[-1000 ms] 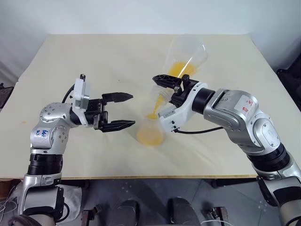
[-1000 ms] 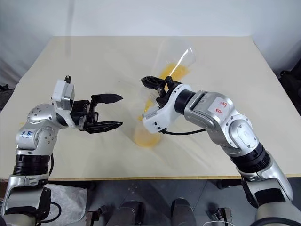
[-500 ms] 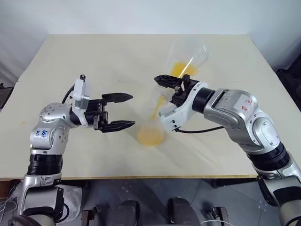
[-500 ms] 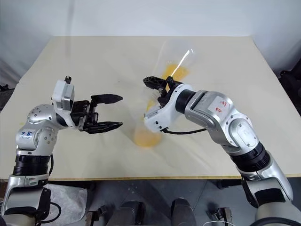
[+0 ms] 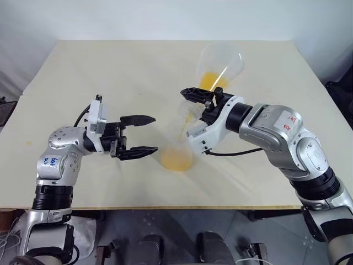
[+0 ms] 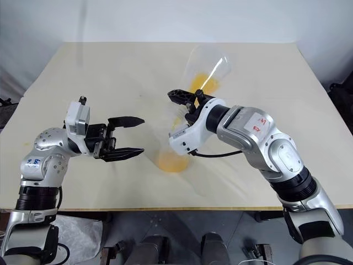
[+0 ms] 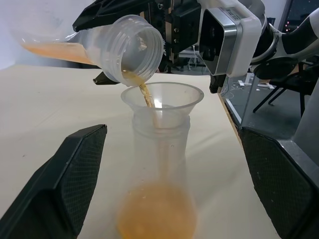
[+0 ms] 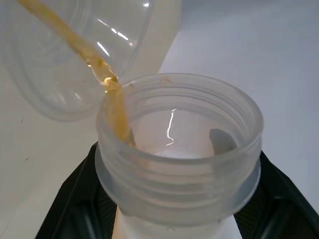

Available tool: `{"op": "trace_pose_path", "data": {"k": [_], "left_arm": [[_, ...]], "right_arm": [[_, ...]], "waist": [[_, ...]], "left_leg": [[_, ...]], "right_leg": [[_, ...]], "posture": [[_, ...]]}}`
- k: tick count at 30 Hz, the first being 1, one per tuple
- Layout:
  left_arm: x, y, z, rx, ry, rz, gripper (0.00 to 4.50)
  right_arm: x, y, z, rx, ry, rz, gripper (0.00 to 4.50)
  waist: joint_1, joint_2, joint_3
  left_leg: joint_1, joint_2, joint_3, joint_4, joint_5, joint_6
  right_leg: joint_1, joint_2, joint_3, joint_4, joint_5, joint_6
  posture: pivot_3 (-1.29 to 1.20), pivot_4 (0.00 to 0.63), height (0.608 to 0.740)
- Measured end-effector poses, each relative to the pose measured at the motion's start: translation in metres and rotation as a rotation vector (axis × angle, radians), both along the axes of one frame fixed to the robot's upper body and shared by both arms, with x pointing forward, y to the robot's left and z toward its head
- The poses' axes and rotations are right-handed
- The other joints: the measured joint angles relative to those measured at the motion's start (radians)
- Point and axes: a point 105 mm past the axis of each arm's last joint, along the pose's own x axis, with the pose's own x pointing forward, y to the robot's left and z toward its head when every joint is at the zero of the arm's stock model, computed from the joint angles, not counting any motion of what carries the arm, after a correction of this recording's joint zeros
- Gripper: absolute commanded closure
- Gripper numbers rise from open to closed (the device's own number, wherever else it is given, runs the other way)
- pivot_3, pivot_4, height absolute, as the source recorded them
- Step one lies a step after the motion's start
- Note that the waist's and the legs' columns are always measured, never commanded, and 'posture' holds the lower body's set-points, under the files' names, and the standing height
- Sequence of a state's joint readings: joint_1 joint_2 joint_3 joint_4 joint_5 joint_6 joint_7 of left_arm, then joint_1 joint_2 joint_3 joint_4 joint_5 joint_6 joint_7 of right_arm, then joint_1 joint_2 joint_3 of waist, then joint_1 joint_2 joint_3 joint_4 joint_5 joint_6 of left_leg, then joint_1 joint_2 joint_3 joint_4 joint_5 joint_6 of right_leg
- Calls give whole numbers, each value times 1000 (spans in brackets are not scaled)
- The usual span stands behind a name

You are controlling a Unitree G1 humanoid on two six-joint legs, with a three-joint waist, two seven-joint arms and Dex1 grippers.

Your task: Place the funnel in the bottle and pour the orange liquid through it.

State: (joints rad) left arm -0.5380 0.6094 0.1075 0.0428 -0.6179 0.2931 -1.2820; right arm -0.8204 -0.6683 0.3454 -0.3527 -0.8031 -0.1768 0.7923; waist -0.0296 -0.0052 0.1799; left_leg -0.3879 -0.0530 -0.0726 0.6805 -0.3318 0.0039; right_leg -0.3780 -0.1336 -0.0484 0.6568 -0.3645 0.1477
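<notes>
The pour is on! The right gripper (image 5: 194, 99) is clamped shut around the neck of a tilted clear flask (image 5: 219, 66), its wide base raised toward the far side of the table (image 5: 110, 66) and its mouth tipped down over the funnel (image 7: 162, 98). A thin stream of the orange liquid (image 7: 146, 94) runs from that mouth into the funnel's cone, and the funnel sits upright in the neck of the bottle (image 7: 158, 169), which stands on the table just below and in front of the right gripper. A pool of orange has collected in the bottle's wide base (there's more in the tilted flask too, lying along its lower wall).

Over on the other side, the left gripper (image 5: 139, 134) hangs with its two black fingers spread wide, gripping nothing, pointing at the bottle from just beside it without touching. From the left wrist view the bottle stands squarely between those open fingers, a little way beyond their tips.

Writing? There are red marks on a white label on the right forearm (image 5: 287, 120) and blue marks on the left arm (image 5: 51, 160), both too small to read.

The bottle's clear walls nearly vanish against the pale tabletop in the head views; only the orange gives it away. The funnel's spout is hard to make out inside the neck.
</notes>
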Motion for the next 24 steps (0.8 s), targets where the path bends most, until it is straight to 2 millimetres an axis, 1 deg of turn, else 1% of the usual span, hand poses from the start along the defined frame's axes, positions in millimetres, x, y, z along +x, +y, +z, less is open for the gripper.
{"op": "trace_pose_path", "data": {"k": [24], "left_arm": [[0, 0, 1, -1, -9, 1, 0]], "right_arm": [[-2, 2, -1, -16, -7, 15, 2018]], "waist": [[0, 0, 0]], "left_leg": [[0, 0, 0, 0, 0, 0]], "right_leg": [[0, 0, 0, 0, 0, 0]], "posture": [[0, 150, 740]]}}
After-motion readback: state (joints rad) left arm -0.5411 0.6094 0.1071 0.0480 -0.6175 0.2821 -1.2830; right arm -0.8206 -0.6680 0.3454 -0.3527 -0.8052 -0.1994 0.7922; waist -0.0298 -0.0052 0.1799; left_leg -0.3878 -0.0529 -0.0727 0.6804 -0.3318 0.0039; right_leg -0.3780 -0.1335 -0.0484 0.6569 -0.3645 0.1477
